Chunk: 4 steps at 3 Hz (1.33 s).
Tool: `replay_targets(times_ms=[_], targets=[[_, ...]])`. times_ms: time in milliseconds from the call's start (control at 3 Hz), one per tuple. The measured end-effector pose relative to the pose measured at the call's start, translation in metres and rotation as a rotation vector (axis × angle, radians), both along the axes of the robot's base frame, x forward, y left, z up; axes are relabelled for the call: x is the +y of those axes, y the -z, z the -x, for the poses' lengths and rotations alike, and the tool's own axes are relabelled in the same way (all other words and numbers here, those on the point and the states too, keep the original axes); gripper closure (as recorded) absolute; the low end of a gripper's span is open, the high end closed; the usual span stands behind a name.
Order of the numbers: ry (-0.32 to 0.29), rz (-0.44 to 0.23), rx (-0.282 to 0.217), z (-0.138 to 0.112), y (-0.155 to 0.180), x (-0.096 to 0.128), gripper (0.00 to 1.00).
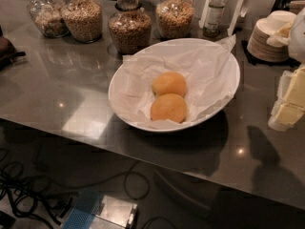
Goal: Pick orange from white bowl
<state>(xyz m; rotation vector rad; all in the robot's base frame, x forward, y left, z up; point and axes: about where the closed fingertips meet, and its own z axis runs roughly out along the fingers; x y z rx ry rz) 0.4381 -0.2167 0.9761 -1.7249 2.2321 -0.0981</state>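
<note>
I've picked nothing yet. The orange, the paler one, lies in the white bowl mid-tabletop, touching its darker twin. My gripper hangs at the right edge, well apart; it is fully open.

Glossy grey counter, light spots reflected; dark floor, tangled cables; hand at right edge.

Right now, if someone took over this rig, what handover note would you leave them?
Claw: at the right edge of the view, to the right of the white bowl, clear of the fruit.
Orange: the paler, farther one, on the paper in the bowl, touching the darker twin.
Done: nothing lifted yet.
Left: reach in, grasp the orange, lift it out.
</note>
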Motion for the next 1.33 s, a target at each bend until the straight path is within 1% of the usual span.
replay_targets(times_ms=[333, 667, 1000, 1333], targets=[[0.000, 0.000, 0.000, 0.000, 0.000, 0.000, 0.00], [-0.036, -0.040, -0.020, -0.014, -0.004, 0.018, 0.00], [-0.119, -0.141, -0.040, -0.040, -0.016, 0.053, 0.00], [-0.190, -0.242, -0.052, -0.068, -0.039, 0.089, 0.00]])
